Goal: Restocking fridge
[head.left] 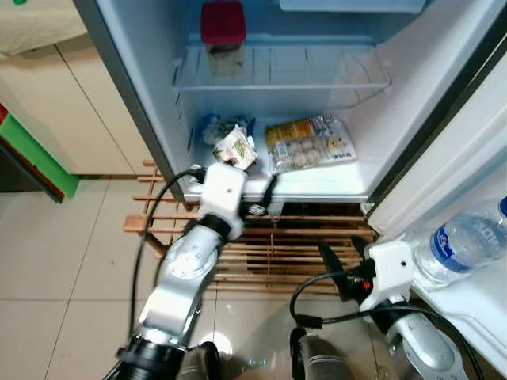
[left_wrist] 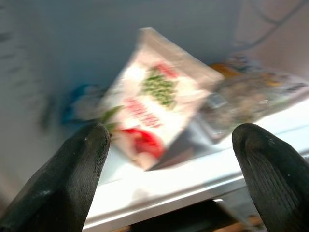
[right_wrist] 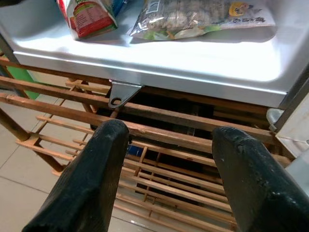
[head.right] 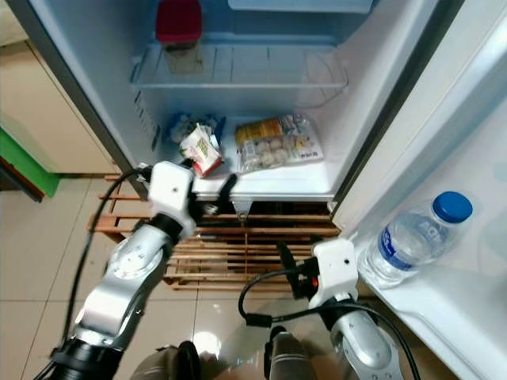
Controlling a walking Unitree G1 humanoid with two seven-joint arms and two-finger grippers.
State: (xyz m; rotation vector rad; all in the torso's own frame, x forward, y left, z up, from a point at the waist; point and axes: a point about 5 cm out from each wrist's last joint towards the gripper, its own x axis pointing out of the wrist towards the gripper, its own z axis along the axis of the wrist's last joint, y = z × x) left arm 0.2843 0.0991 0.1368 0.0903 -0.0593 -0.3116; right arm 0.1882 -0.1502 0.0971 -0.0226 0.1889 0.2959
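1. The open white fridge point(head.left: 158, 119) stands ahead, its floor shelf holding the food and a clear wire shelf point(head.left: 277, 75) above it
2. A small white carton with green and red print point(head.left: 236, 148) sits tilted at the near left of the fridge floor, just in front of a blue-and-white packet point(head.left: 212, 127)
3. To the right of the carton lies a flat clear bag of pale round balls with a yellow label point(head.left: 309, 142), resting on the same floor
4. A red-lidded jar point(head.left: 223, 36) stands on the left end of the wire shelf
5. The left claw point(left_wrist: 171, 169) is raised to the near edge of the fridge floor, pointing at the carton; its two black fingers point(left_wrist: 72, 179) are spread wide apart with nothing between them, and the carton is just beyond them, not touched
6. The right claw point(right_wrist: 169, 174) hangs lower, near the right, over a slatted wooden rack point(head.left: 269, 245) under the fridge; its fingers are apart and hold nothing
7. A clear plastic water bottle with a blue cap point(head.right: 412, 237) stands upright in the door shelf point(head.right: 444, 317) at the right
8. Pale floor tiles point(head.left: 63, 261) lie at the left
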